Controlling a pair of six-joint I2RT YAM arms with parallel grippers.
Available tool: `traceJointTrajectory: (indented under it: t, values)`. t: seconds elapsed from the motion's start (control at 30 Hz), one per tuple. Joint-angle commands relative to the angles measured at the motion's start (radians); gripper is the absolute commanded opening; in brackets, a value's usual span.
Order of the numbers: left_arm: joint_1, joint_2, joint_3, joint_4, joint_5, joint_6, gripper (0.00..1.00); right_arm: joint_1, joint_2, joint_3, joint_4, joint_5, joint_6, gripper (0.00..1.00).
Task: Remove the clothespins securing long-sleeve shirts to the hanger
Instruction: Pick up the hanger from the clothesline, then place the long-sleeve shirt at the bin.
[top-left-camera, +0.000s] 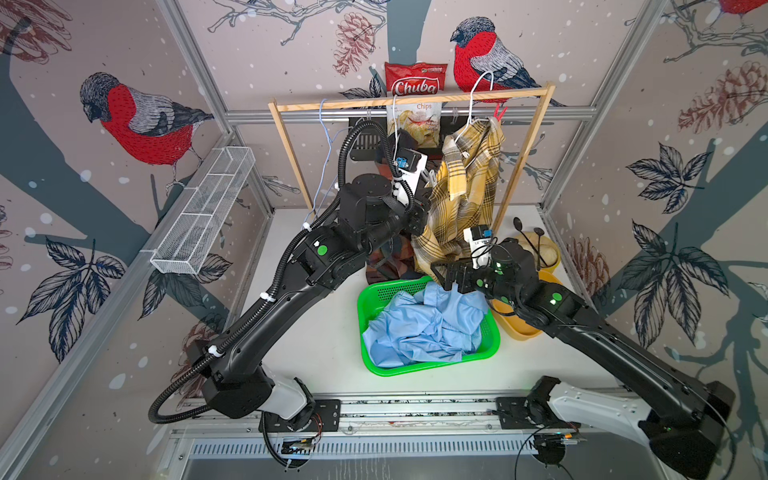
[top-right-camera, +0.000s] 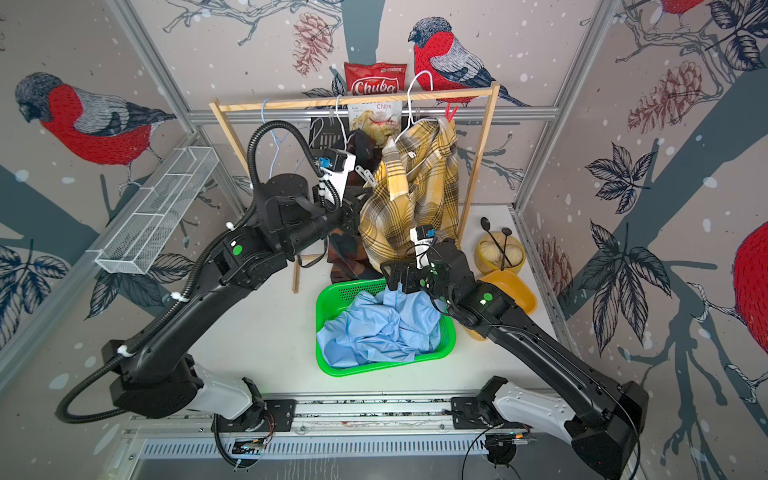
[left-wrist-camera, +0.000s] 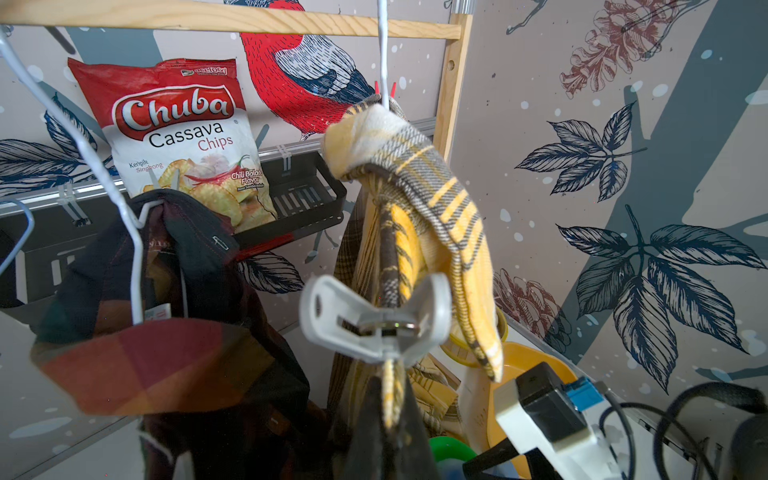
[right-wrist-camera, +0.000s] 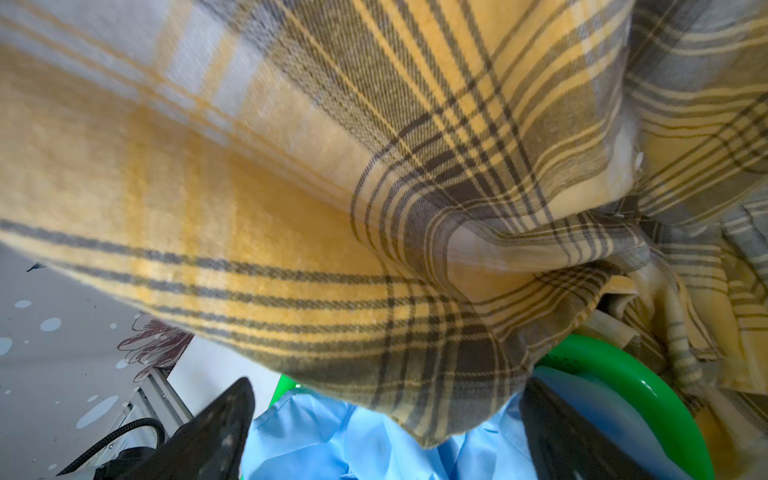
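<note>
Left claw (left-wrist-camera: 374, 401) is pressed fully shut, its dark tips meeting right beneath the whitish-grey plastic clothespin (left-wrist-camera: 376, 322). They pinch only the cloth under it, not the pin's nose, as the left wrist view shows; in both top views the arm's own wrist hides the spot. The pin sits clamped on a narrow fold of the yellow-and-white plaid flannel shirt (top-left-camera: 461, 195), handles splayed. Up top, a red plastic clothespin (top-left-camera: 499, 113) pokes out at the shirt's shoulder, half buried in fabric, where the thin white wire hanger (top-left-camera: 478, 93) hooks the pale wooden rack (top-left-camera: 415, 99). Beside it, the dark maroon-and-green check shirt (left-wrist-camera: 166, 345) droops on its own wire, mostly blocked by the left arm from above. Over to the right claw (right-wrist-camera: 386, 384): spread wide, holding nothing, plaid cloth draped across its view, fingertips showing at the bottom of the frame. Just below it, the plain light blue shirt (top-left-camera: 424, 328) lies crumpled in the bright green plastic basket (top-left-camera: 365, 328) on the white table (top-left-camera: 316, 332).
</note>
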Motion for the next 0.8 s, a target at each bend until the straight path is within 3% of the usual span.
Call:
traceJointTrajectory:
  t: [0.0,0.3,0.77]
  values:
    - [-0.003,-0.032,-0.023,0.064,0.032,-0.023,0.0,0.026,0.019,-0.006,0.079,-0.026,0.014,1.0]
    - [-0.011,-0.087,-0.043,0.056,0.101,-0.046,0.0,0.147,0.082,-0.028,0.206,-0.022,0.022,1.0]
    - [-0.019,-0.212,0.002,0.008,0.187,-0.046,0.0,0.057,0.213,0.087,0.282,0.161,0.0,1.0]
